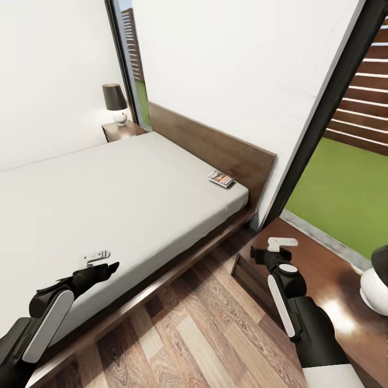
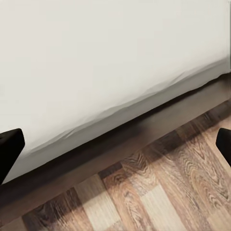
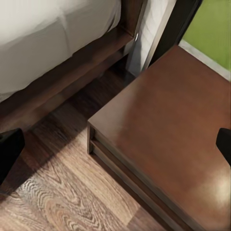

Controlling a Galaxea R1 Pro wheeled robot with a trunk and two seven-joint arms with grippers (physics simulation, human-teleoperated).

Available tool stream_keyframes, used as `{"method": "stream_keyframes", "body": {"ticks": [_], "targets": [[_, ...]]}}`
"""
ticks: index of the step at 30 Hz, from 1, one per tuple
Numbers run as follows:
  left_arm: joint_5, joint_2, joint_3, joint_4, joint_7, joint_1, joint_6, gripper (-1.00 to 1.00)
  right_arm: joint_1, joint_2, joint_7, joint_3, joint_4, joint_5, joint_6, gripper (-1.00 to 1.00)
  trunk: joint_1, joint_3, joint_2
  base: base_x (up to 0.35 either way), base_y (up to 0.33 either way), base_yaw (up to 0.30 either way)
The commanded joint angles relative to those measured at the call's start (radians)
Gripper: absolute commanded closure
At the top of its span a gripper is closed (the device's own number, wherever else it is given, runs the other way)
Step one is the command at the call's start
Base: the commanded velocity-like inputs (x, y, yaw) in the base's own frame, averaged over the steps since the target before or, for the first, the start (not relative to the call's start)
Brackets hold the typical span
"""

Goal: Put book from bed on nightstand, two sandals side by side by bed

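Observation:
The book (image 1: 221,179) lies flat on the bed's mattress (image 1: 108,188) at its near corner by the dark headboard (image 1: 215,145). A nightstand (image 1: 323,285) stands to the right of the bed, with my right gripper (image 1: 274,249) open above its near corner; the right wrist view looks down on this nightstand's top (image 3: 168,130). A second nightstand (image 1: 123,130) is at the bed's far side. My left gripper (image 1: 102,261) hovers open over the mattress edge, and the left wrist view shows that edge (image 2: 96,86) and frame with fingertips (image 2: 9,149) wide apart. The sandals are out of view.
A lamp with a dark shade (image 1: 115,103) stands on the far nightstand. A white lamp base (image 1: 375,288) sits on the near nightstand's right end. Wood-plank floor (image 1: 194,334) runs between bed and nightstand. A glass door (image 1: 345,188) looks onto grass.

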Motion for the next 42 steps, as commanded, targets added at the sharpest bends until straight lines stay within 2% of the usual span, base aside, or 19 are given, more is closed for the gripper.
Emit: {"method": "stream_keyframes", "body": {"ticks": [1, 42], "targets": [[0.011, 0.001, -0.002, -0.001, 0.010, -0.001, 0.002, -1.00, -0.001, 0.000, -0.007, 0.001, -0.001, -0.003, 0.005, -1.00, -0.004, 0.004, 0.007, 0.000, 0.000, 0.000], [0.014, 0.001, -0.005, -0.002, 0.008, 0.000, 0.002, -1.00, 0.001, 0.000, -0.007, 0.007, 0.002, -0.004, 0.005, -1.00, -0.161, 0.197, 0.294, 0.000, 0.000, 0.000]]}}
